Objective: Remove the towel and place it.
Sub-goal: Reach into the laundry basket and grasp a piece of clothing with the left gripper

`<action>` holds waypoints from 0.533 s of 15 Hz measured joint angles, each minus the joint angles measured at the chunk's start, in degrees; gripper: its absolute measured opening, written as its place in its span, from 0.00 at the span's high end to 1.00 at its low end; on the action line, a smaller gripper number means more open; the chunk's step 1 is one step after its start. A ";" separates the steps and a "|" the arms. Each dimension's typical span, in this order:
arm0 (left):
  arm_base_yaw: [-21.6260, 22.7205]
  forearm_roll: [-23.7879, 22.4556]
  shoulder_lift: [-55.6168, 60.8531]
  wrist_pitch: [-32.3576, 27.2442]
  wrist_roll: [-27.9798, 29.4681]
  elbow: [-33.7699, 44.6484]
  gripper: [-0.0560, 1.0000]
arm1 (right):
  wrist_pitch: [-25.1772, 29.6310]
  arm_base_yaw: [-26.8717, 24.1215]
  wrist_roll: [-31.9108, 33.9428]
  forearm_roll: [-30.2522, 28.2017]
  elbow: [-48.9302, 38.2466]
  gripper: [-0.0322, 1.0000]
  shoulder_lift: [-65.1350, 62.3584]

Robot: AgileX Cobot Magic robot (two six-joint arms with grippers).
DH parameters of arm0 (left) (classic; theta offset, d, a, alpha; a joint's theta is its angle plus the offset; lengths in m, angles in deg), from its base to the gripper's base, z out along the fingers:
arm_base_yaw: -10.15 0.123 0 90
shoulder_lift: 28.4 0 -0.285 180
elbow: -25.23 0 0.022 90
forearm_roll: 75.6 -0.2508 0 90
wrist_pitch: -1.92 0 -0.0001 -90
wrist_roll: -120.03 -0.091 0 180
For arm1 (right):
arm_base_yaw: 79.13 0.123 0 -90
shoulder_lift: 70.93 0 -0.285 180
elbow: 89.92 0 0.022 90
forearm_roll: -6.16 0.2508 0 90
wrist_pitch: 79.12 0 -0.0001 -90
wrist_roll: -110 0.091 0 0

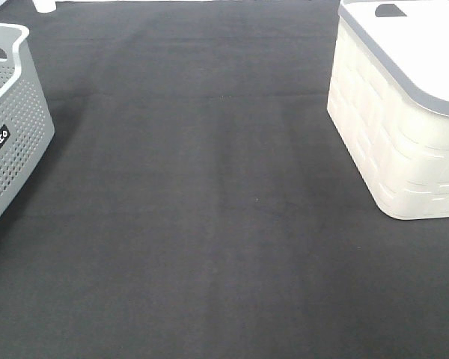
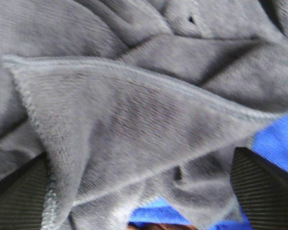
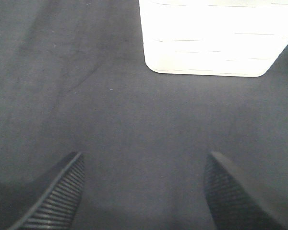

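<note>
The grey-purple towel (image 2: 134,110) fills the left wrist view, crumpled in folds with a stitched hem running across it. My left gripper (image 2: 141,199) is open, its two ribbed fingers (image 2: 19,194) standing wide apart on either side of the towel's folds. A blue cloth (image 2: 276,141) shows under the towel. My right gripper (image 3: 144,191) is open and empty above the dark table cover. Neither arm nor the towel shows in the exterior high view.
A grey perforated basket (image 1: 7,127) stands at the left edge of the table. A white basket with a grey rim (image 1: 404,142) stands at the right, also ahead of my right gripper (image 3: 211,38). A dark cloth (image 1: 209,224) covers the table.
</note>
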 joint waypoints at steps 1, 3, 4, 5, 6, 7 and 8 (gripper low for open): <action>0.00 0.00 0.00 -0.46 0.00 0.00 0.12 | 0.00 0.00 0.00 0.00 0.00 0.31 0.00; 0.00 0.00 0.00 -0.86 0.00 0.00 0.14 | 0.00 0.00 0.00 0.00 0.00 0.31 0.00; 0.00 0.00 0.00 -0.74 0.06 0.00 0.15 | 0.00 0.00 0.00 0.00 0.00 0.31 0.00; 0.00 0.00 0.00 -0.11 1.32 0.00 0.16 | 0.00 0.00 0.00 0.00 0.00 0.31 0.00; 0.00 0.06 0.00 0.63 3.61 0.00 0.16 | 0.00 0.00 0.00 0.00 0.00 0.31 0.00; 0.00 0.06 0.00 0.92 5.16 -0.11 0.17 | 0.00 0.00 0.00 0.00 0.00 0.31 0.00; 0.00 0.06 0.00 1.15 6.25 -0.29 0.18 | 0.00 0.00 0.00 0.00 0.00 0.31 0.00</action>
